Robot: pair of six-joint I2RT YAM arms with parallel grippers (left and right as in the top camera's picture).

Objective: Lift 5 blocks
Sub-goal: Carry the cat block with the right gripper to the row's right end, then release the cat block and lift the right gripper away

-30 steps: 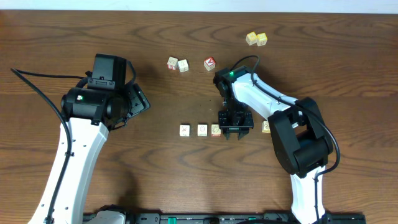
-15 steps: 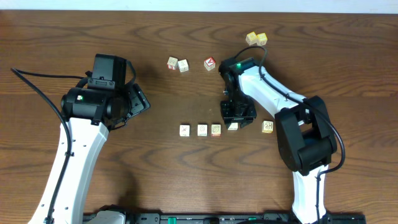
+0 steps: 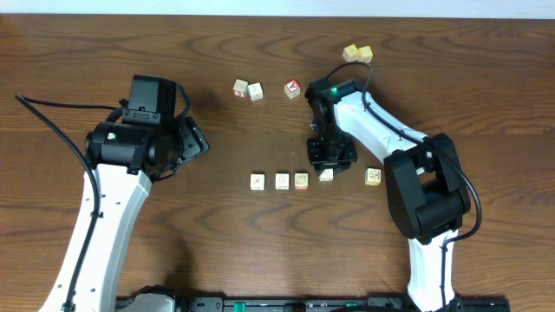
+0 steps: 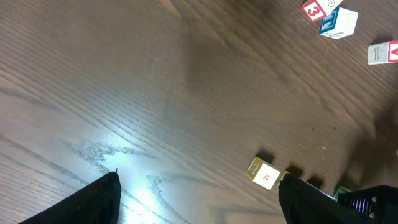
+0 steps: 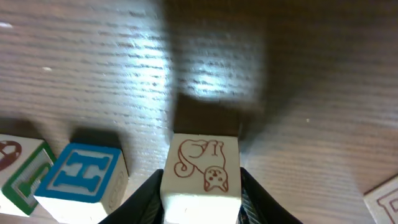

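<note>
At the far left, the left gripper [image 4: 199, 183] hung wide and empty over bare table [image 3: 217, 243], well apart from the work. Across the middle lay the five blocks [image 3: 282, 180] in a loose row: three close together, then the cat block [image 5: 200, 171] just beside them, then a last block [image 3: 373, 176] further right on its own. The right gripper [image 3: 329, 166] stood over the cat block with a finger pressed to each of two opposite side faces, narrowed onto it; whether the cube had left the wood could not be told. Such cubes looked light and stiff, of hard wood with smooth faces, so a modest squeeze should carry one without harm. Best hold seemed to be flat on two opposite faces, centred, not on an edge or corner, where the cube could twist out. The H block [image 5: 81, 174] sat near on its left, leaving little room for a finger.
</note>
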